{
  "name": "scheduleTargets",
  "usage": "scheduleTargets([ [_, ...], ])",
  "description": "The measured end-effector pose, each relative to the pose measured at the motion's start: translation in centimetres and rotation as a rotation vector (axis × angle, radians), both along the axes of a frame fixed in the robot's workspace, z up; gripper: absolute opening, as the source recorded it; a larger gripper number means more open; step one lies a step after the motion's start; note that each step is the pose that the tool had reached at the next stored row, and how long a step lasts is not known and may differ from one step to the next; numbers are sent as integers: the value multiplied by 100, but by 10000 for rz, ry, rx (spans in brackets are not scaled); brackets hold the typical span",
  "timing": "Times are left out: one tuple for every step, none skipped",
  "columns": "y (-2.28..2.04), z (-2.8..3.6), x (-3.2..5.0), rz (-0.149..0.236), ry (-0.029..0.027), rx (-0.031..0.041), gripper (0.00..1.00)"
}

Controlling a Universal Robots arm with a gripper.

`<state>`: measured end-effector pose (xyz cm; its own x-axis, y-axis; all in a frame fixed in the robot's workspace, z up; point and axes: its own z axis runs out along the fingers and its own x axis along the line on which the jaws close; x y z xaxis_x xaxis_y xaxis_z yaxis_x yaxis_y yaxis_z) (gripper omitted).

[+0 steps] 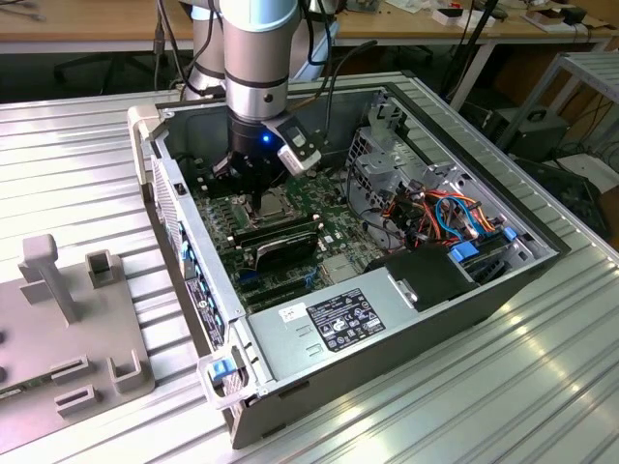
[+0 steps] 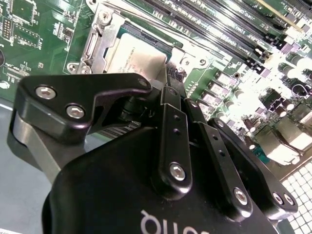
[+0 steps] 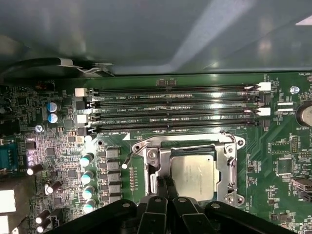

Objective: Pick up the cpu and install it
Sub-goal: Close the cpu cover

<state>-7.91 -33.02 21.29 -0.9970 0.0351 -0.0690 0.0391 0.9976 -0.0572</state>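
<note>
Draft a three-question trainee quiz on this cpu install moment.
1. True or false: the cpu lies flat inside the socket frame.
2. The tool is: A) wide open, B) shut, at the cpu's edge, C) clamped on a cable.
3. Fill in: the first wrist view shows ___ long memory slots next to the socket frame.
Key: 1 true; 2 B; 3 four.

Top of cpu (image 3: 192,175): matt silver-grey metal. socket frame (image 3: 229,163): bright bare metal. motherboard (image 3: 63,161): glossy green finish. gripper (image 3: 164,181): matt black links, shiny steel screws. worktop (image 1: 542,387): ribbed aluminium, satin sheen. case (image 1: 387,382): dull grey sheet metal.
</note>
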Motion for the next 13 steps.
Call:
scheduleTargets([
  [1, -1, 0, 98, -1, 1, 11],
  [1, -2, 0, 199, -2, 3, 11],
  [1, -3, -1, 281, -2, 4, 11],
  [1, -3, -3, 337, -2, 2, 11],
  [1, -3, -7, 369, -2, 3, 11],
  [1, -3, -9, 390, -2, 3, 11],
  [1, -3, -10, 398, -3, 3, 11],
  [1, -3, -12, 400, -3, 3, 11],
  [1, -3, -15, 400, -3, 3, 11],
  [1, -4, -17, 401, -2, 4, 11],
  [1, -6, -20, 405, -4, 4, 11],
  [0, -7, -23, 408, -3, 3, 11],
  [0, -10, -24, 412, -1, 2, 11],
])
